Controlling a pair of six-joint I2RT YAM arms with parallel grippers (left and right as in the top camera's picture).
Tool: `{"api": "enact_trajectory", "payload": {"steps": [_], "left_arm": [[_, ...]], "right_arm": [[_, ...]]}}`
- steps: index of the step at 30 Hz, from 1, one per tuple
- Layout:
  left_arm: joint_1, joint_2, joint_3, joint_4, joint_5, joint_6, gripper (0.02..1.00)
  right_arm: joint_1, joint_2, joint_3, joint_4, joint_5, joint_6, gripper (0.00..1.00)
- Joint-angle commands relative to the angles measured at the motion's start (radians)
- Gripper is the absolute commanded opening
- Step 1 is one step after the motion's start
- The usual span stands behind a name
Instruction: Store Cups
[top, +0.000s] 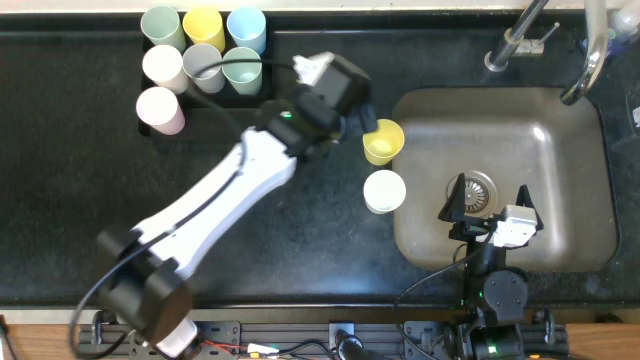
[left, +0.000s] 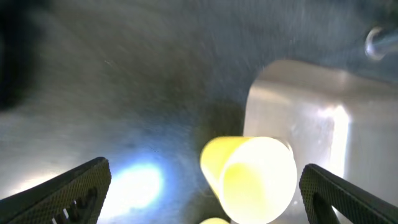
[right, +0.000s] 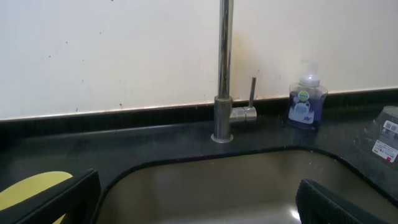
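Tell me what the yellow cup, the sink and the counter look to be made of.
The yellow cup is probably plastic, matte and slightly translucent; light glows through its wall in the left wrist view. The sink looks like brushed stainless steel, grey with soft reflections. The counter is dark speckled stone or stone-look laminate, polished, with glare patches; which one I cannot tell.

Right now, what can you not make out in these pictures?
Left wrist view: yellow cup blurred, its rim cut off by the edge.
Right wrist view: the same cup half hidden behind a finger of the right gripper.
Also there: soap bottle print too small.
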Motion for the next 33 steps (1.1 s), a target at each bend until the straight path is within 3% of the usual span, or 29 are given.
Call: {"api": "enact_trajectory", "payload": {"steps": [1, 16, 30, 31, 33], "left_arm": [[-0.013, 0.075, 0.099, -0.01, 0.068, -0.043, 0.998], [-0.025, 0.193, 0.134, -0.122, 0.23, -0.086, 0.998], [-0.02, 0.241, 0.134, -0.167, 0.225, -0.111, 1.0], [-0.018, 0.241, 0.134, -0.167, 0.22, -0.111, 0.974], [-0.014, 0.241, 0.134, -0.166, 0.21, -0.112, 0.757]], "right_arm": [[0.003, -0.007, -0.013, 0.005, 0.005, 0.0, 0.998], [0.003, -0.007, -0.013, 0.005, 0.005, 0.0, 0.996], [0.003, -0.007, -0.013, 0.005, 0.005, 0.0, 0.998], [0.003, -0.007, -0.013, 0.005, 0.005, 0.0, 0.998], [0.003, -0.007, -0.013, 0.005, 0.005, 0.0, 0.996]]}}
